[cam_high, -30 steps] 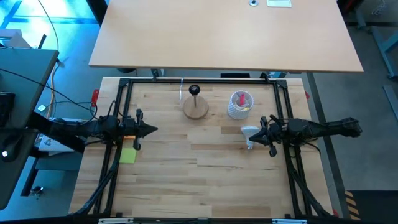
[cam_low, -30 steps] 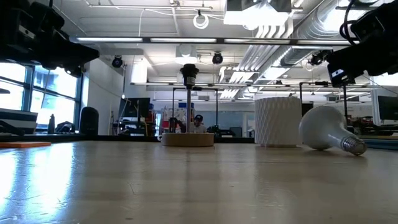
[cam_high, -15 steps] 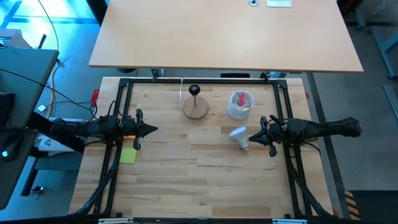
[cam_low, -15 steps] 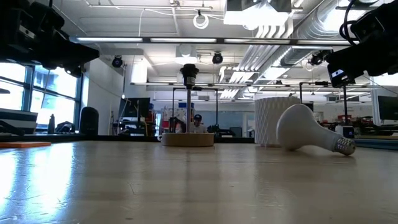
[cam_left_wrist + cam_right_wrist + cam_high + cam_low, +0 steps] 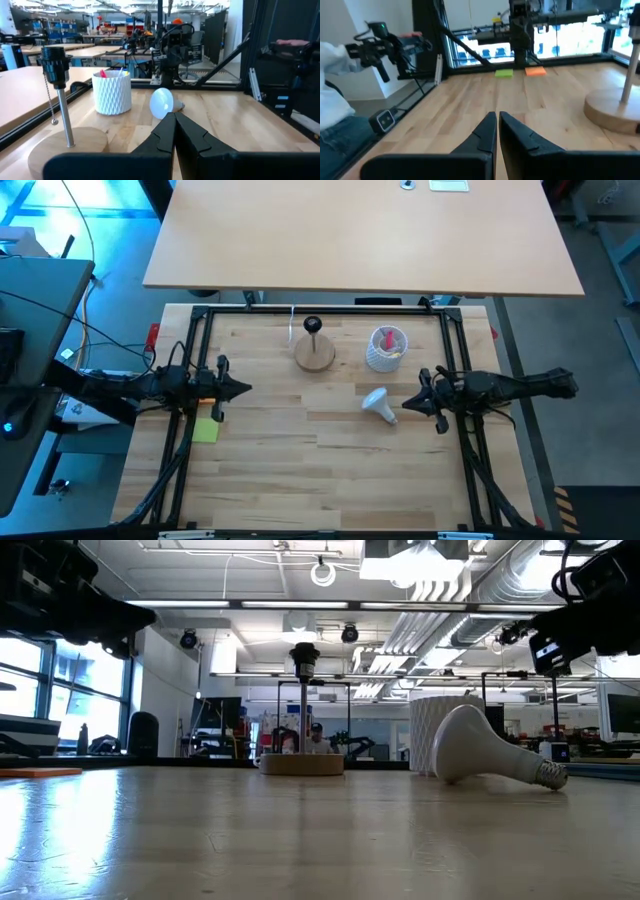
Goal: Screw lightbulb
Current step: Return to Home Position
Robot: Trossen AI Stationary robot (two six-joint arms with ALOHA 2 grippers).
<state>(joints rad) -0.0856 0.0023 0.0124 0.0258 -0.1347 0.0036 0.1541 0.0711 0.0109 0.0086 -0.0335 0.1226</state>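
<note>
The small white frosted lightbulb (image 5: 376, 402) lies loose on its side on the pale wooden surface (image 5: 300, 470). It is near the round wooden lamp base with its black socket stem (image 5: 314, 353), on that base's right-arm side, with the screw end pointing away from it. The right gripper (image 5: 406, 406) sits just beyond the bulb, fingers closed together on nothing; the left gripper (image 5: 246, 389) waits well off the lamp base's other side, likewise closed and empty. Light, smooth, rigid, breakable and apt to roll, the bulb probably wants a gentle hold across its tapering neck.
</note>
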